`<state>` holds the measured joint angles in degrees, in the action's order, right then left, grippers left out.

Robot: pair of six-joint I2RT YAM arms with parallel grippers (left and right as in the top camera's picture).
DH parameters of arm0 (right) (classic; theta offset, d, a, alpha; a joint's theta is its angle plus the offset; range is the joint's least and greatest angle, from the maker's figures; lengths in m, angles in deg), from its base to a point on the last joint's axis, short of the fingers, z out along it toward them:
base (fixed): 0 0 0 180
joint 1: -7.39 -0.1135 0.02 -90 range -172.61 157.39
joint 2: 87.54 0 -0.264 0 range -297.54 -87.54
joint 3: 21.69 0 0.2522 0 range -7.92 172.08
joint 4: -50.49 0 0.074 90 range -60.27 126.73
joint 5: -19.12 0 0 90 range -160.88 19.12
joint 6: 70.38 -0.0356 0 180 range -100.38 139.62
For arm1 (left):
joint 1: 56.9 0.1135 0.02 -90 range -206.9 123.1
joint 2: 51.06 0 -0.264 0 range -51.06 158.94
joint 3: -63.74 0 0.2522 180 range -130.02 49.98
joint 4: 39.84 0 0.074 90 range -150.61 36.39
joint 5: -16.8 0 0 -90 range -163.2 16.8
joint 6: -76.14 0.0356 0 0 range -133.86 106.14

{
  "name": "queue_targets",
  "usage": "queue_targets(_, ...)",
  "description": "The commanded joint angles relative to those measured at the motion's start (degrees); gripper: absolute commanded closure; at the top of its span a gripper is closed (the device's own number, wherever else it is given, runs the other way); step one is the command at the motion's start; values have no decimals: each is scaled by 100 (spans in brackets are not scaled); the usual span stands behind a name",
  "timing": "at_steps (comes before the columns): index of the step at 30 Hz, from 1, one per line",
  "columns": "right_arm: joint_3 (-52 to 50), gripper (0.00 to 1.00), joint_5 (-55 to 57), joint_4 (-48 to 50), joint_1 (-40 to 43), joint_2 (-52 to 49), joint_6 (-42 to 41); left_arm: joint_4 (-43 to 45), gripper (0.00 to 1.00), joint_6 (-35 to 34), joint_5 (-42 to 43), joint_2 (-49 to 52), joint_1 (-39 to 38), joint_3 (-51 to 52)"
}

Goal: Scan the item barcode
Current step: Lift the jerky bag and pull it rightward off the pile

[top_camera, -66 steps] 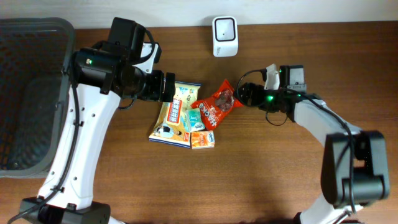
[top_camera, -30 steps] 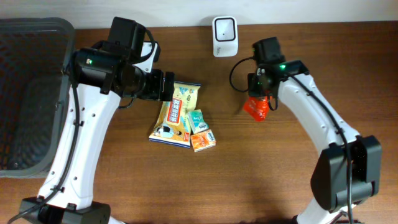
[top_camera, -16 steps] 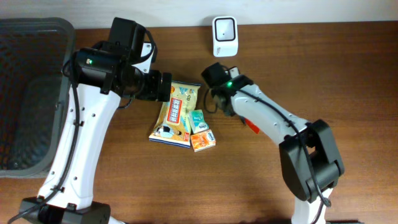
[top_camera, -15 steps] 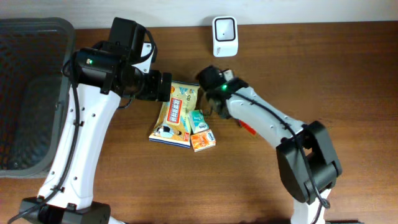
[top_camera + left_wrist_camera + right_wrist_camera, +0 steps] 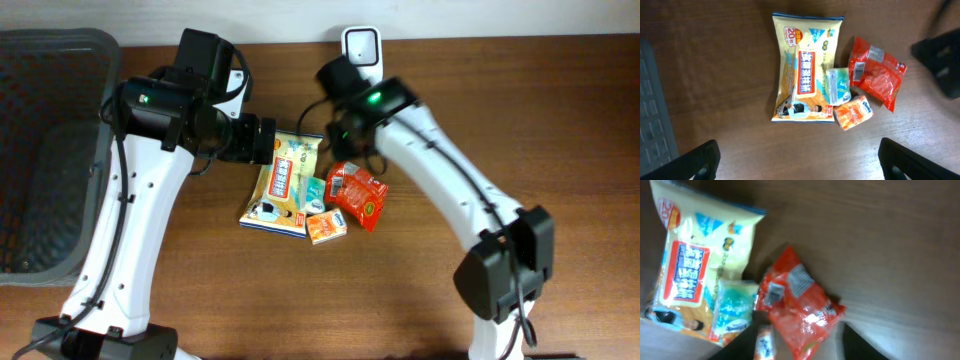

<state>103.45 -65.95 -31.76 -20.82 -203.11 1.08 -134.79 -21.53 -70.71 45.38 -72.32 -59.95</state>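
Note:
A red snack packet lies flat on the wooden table, its white barcode label facing up. It rests against a small teal pack. My right gripper is moving well above the packet's far end, open. In the blurred right wrist view the red packet lies between the spread dark fingers, free of them. The white scanner stands at the table's far edge. My left gripper is open and empty, held high above the pile at its left.
A large yellow pack and a small orange pack lie with the teal one. A dark mesh basket fills the table's left end. Bare wood stretches to the right of the red packet.
My right arm lifted the red packet from beside the pile, opened, and let it drop there. The left arm held still.

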Motion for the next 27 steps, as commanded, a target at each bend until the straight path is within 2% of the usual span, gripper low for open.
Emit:
queue_targets(1,310,34,-901,-422,944,11,188,-13,1,87,-35,31,-31,9)
queue_targets(3,208,53,-1547,-892,1403,-35,310,-7,1,87,-37,31,-28,9)
queue_targets(4,-127,73,-1893,-1029,1558,-42,313,17,1,87,-35,31,-28,9)
queue_targets(7,-953,94,-2391,-415,1458,-42,330,37,1,87,-37,31,-28,9)
queue_targets(10,-1906,96,-3373,852,1322,-44,317,33,1,87,-37,31,-31,9)
queue_targets(12,-2605,96,-3720,1665,1322,-46,-9,-4,1,87,-37,31,-28,9)
queue_targets(17,-3574,96,-3875,2999,1482,-153,-254,7,1,87,-37,31,-28,9)
queue_targets(19,-3657,96,-3661,3222,1613,-382,-352,0,1,87,-37,31,-28,9)
queue_targets(23,-3606,96,-2509,3254,2022,-507,-426,-31,1,87,-39,31,-28,9)
queue_targets(27,-3001,96,-2420,2970,2542,-507,-127,4,1,87,-39,31,-28,9)
